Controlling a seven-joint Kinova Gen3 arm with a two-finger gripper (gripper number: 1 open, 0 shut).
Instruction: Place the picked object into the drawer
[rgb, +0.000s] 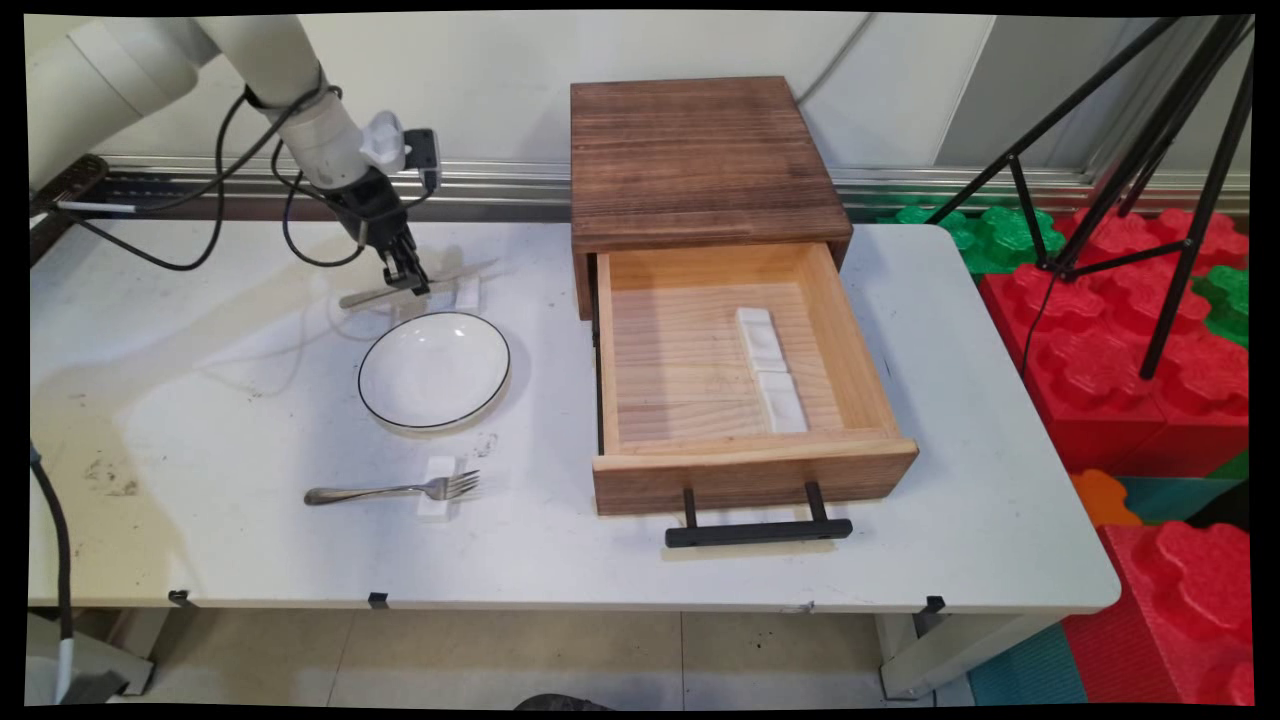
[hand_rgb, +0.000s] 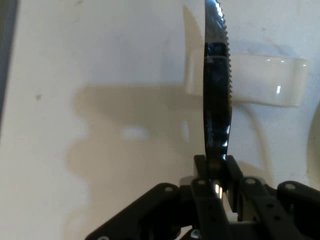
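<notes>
Hand view shows the gripper (hand_rgb: 216, 172) with its fingers (hand_rgb: 202, 170) clamped on a serrated knife (hand_rgb: 217, 100), blade edge-on and running up the picture over a white rest (hand_rgb: 265, 80). Main view has the gripper (rgb: 405, 275) at the far left of the desk (rgb: 1000, 480), gripping the knife (rgb: 420, 283), which lies nearly level with its tip over the rest (rgb: 466, 292). Just in front sits a white plate (rgb: 434, 371) with a dark rim. Nearer still, a fork (rgb: 395, 490) lies with its tines on another white rest (rgb: 437, 488). To the right stands a wooden box (rgb: 700, 160) with its drawer (rgb: 740, 475) pulled out; two white rests (rgb: 770, 368) lie end to end inside. A black tripod (rgb: 1150, 150) and red and green foam blocks (rgb: 1150, 330) stand beyond the desk's right end.
</notes>
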